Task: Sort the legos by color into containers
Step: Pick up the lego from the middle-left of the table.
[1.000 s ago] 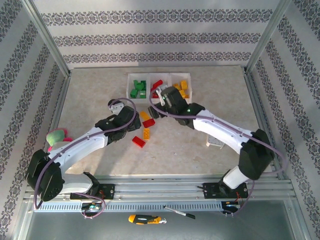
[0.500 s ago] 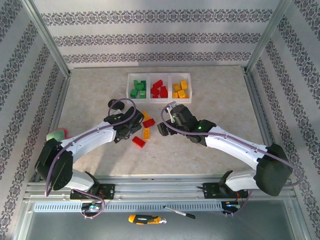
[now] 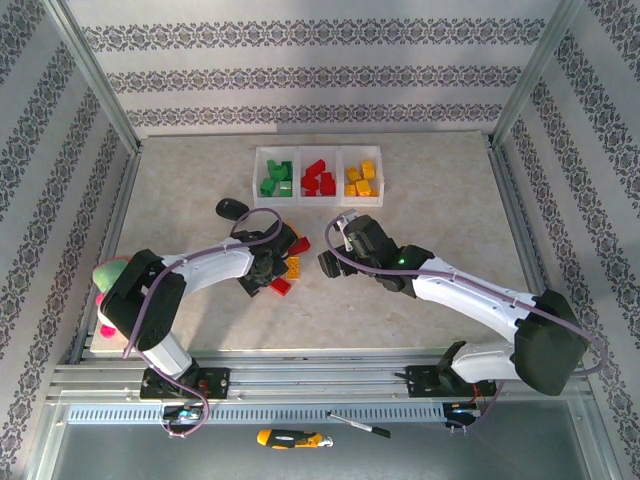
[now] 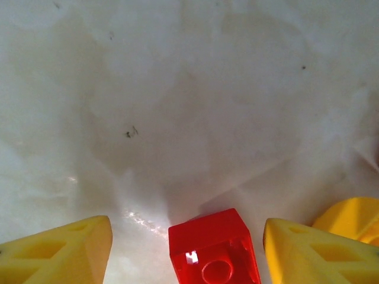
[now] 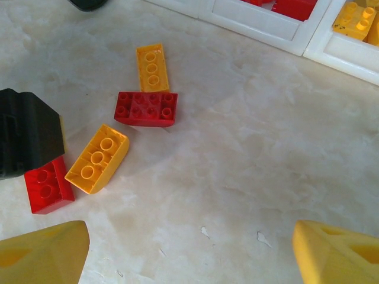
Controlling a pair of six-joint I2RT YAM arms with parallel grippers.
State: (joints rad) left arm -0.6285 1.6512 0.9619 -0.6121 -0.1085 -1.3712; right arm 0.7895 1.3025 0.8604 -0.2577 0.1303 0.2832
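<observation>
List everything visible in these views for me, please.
tray: one, white, three compartments, far centre of table.
sorted legos: several each; green left compartment, red middle, yellow-orange right.
loose legos: four; two red, two yellow-orange, table nearer than tray.
black oval object: one, black, near tray's left end.
plush toy: one, pink-green, table's left edge.
screwdriver: one, yellow-black, near side of base rail.
left gripper: yellow fingers, open astride a red lego.
right gripper: yellow fingers, open, empty.

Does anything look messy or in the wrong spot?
Yes. Two red legos and two yellow legos lie loose on the table, outside the tray. A black oval thing and a plush toy sit there too, though they aren't legos.
</observation>
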